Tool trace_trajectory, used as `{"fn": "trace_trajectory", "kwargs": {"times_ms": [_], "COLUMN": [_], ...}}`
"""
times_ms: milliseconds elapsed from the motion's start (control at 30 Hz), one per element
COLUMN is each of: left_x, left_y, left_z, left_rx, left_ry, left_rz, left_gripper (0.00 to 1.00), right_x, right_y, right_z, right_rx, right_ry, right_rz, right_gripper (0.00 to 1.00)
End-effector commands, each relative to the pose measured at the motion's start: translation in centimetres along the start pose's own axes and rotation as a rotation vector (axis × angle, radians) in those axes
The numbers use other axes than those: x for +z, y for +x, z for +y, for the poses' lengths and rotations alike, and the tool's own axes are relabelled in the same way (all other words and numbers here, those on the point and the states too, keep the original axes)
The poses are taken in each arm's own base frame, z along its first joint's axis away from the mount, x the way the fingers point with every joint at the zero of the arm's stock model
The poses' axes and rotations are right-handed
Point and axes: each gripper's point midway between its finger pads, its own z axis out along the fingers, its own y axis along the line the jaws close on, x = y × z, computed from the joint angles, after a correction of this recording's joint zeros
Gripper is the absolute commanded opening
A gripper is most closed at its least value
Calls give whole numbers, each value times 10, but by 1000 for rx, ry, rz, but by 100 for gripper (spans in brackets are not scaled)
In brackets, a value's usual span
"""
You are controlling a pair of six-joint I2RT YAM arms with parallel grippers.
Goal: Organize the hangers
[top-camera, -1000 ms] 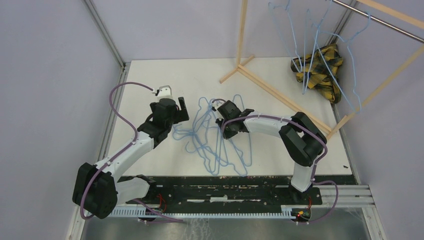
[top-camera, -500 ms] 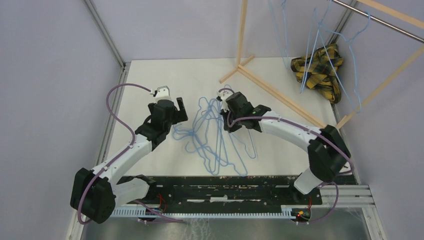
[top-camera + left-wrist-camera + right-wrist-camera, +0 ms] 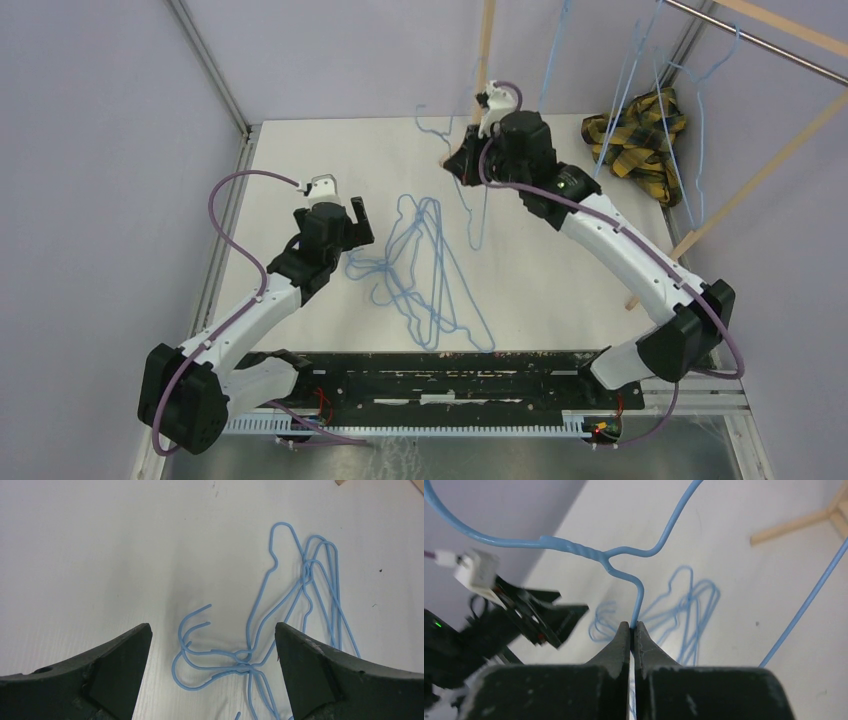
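At left, the left gripper point(image 3: 212, 630) hovers with jaws apart over the hanger pile point(image 3: 420, 270) on the table point(image 3: 320, 150). Centre: the right gripper point(image 3: 630, 627), pinched shut on one hanger point(image 3: 574, 548) below its twisted neck, holds it aloft. Best carried hook-upward to the rail point(image 3: 760, 44), slowly, to limit swing.

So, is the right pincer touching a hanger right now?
Touching. The right wrist view shows the right pincer shut on the hanger, with its wire clamped between the tips just below the twisted neck.
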Motion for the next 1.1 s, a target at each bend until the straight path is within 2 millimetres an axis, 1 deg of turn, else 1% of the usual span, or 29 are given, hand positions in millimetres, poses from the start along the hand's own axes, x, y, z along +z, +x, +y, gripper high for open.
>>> {"fn": "trace_trajectory", "kwargs": {"times_ms": [0,100,200,267,300,400,500,600,733,800,900,1067], "left_x": [-3,-4,-6,-8,-9,-11,-12,-12,-12,-12,-12,-13], "left_y": [-19,-22,-26,-30,-32,-34,-35,-33,-32,-32,-33,-33], "left_z": [-4,-5,-7,-8,-8,-10,-9,-9,-10,-10,-10,-8], "left_rx": [-6,-6,0,-2,-3,-6,-5,-1,-3,-1,-1,8], "left_ry": [5,12,17,24,27,36,37,37,40,42,44,36], "left_rz": [-54,-57,-64,-71,-75,-81,-83,-77,-75,-73,-75,-77], "left_gripper": [100,100,100,100,100,100,100,100,100,100,100,100], "right_x": [0,8,17,18,20,13,1,-12,-24,-25,-17,-6], "right_y": [-97,-129,-156,-174,-180,-205,-226,-240,-255,-261,-268,-279], "right_z": [15,11,7,1,-2,-8,-18,-31,-57,-69,-85,-101], "right_rx": [56,83,103,107,109,119,118,112,130,143,160,163], "right_ry": [-70,-80,-91,-70,-58,-23,50,119,213,239,255,284], "right_rz": [-220,-269,-314,-356,-370,-448,-529,-584,-646,-663,-673,-723], "right_gripper": [1,1,1,1,1,1,1,1,1,1,1,1]}}
